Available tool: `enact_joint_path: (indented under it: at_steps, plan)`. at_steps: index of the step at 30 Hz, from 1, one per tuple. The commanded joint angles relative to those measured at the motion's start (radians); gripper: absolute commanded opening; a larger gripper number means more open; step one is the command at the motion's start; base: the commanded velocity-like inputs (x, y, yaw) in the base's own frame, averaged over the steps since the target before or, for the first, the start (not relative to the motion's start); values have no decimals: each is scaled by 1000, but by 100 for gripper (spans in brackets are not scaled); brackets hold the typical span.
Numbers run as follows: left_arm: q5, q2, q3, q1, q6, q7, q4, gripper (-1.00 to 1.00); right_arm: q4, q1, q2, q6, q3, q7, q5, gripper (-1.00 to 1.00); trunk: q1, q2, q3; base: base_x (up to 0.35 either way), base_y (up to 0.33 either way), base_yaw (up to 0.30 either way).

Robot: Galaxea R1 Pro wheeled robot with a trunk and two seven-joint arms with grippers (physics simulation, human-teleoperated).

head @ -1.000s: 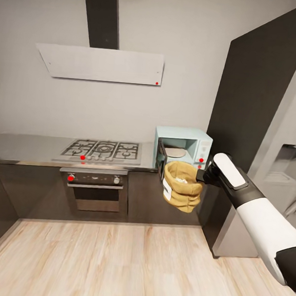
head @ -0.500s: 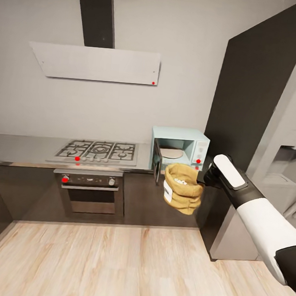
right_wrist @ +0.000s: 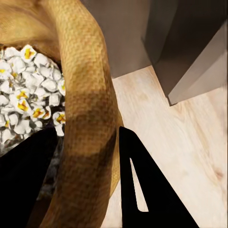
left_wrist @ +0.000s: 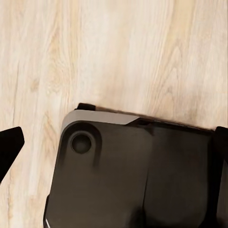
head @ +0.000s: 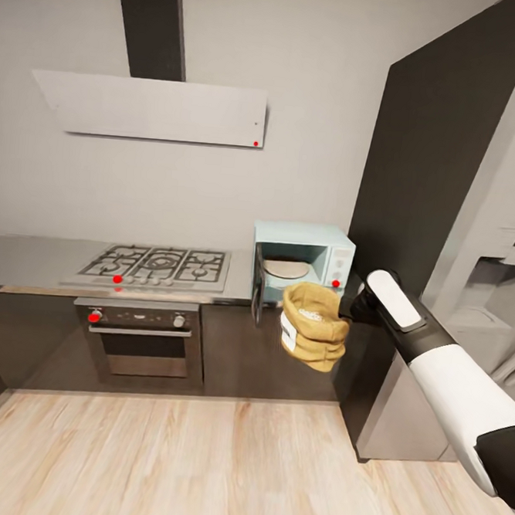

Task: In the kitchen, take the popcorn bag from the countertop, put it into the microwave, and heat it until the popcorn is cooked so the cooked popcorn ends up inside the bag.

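Observation:
My right gripper point(head: 349, 308) is shut on the rolled rim of the tan popcorn bag point(head: 315, 328), which hangs in the air just in front of the mint-blue microwave point(head: 303, 235). The microwave's dark door point(head: 258, 285) stands open to the left, with a round plate inside. The microwave sits on the grey countertop point(head: 25, 259). White and yellow popcorn point(right_wrist: 24, 100) fills the bag point(right_wrist: 86, 85); my right gripper point(right_wrist: 85, 159) has one dark finger inside the rim and one outside. My left gripper point(left_wrist: 114, 156) hangs over the wood floor, fingers spread at the frame's edges.
A steel gas hob point(head: 156, 264) and oven point(head: 139, 338) stand left of the microwave, under a white hood point(head: 149, 108). A tall dark cabinet point(head: 433, 186) and a steel fridge point(head: 495, 292) rise on the right. My dark base point(left_wrist: 137, 175) sits on the wood floor point(head: 195, 462).
The whole picture has slid left and slightly down, so the camera has moved. The bag stays gripped at the same spot before the open microwave.

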Motion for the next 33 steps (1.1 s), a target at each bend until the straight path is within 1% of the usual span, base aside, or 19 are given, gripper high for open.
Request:
enact_joint_path:
  at_steps: [1,5,12,17,20,21,23,26,33]
  plan:
    - [1,0,3,-1,-3,1,1,100,-1,-2,0,0,2,-8,4,-100,1,-2,-2,314,-1,0]
    - [2,0,4,-2,-3,1,1,100,-1,-2,1,-1,-4,-7,17,-100,1,-2,-2,336,0,0]
    - [1,0,3,-1,-3,1,1,100,-1,-3,2,-2,-3,-1,19,-100,1,-2,-2,200,0,0]
    - [2,0,3,-1,-3,1,1,100,8,-5,3,-2,0,13,19,-100,1,-2,-2,322,0,0]
    - [2,0,3,-1,-3,1,1,100,65,-9,3,-2,1,50,20,-100,1,-2,-2,344,0,0]
    - [2,0,3,-1,-3,1,1,100,76,-9,2,-3,2,71,25,-100,1,-2,-2,345,0,0]
    - [1,0,3,-1,-3,1,1,100,84,-10,3,-3,1,87,42,-100,1,-2,-2,334,0,0]
    - [0,0,2,-1,-3,1,1,100,87,-11,3,-3,0,94,55,-100,1,-2,-2,118,0,0]
    - [0,0,2,-1,-3,1,1,100,88,-13,3,-4,-4,96,57,-100,1,-2,-2,53,0,0]
